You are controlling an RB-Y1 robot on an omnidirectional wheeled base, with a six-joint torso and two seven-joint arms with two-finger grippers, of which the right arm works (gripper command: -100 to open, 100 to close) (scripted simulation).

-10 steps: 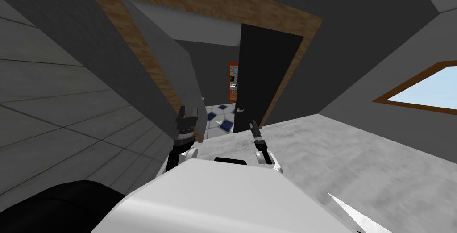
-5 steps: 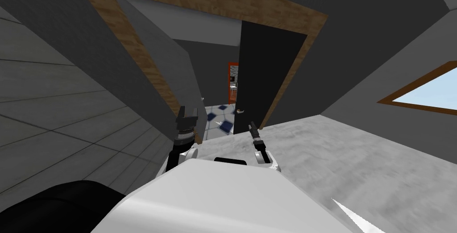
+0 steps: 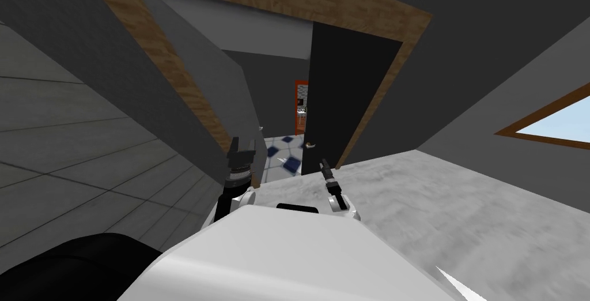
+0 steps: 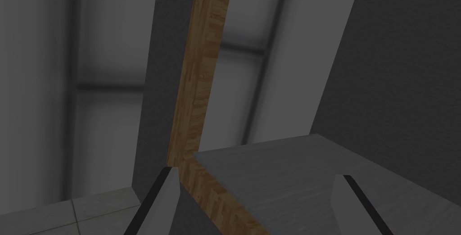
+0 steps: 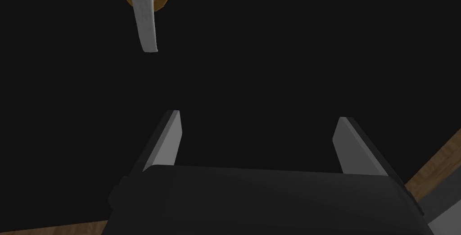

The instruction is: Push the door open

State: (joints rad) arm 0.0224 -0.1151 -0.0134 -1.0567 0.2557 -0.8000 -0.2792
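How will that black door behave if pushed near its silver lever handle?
The black door probably swings as one rigid slab; it already stands ajar. Near the silver lever handle, at its free edge, it likely needs little force.

Black ribbed wrist, thin grey jaws

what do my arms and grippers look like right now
The left gripper and right gripper each have two thin, light grey, blade-like fingers with dark edges on a dark box. The left forearm is dark and ribbed above a white joint; the right forearm is slimmer, dark, ending in white.
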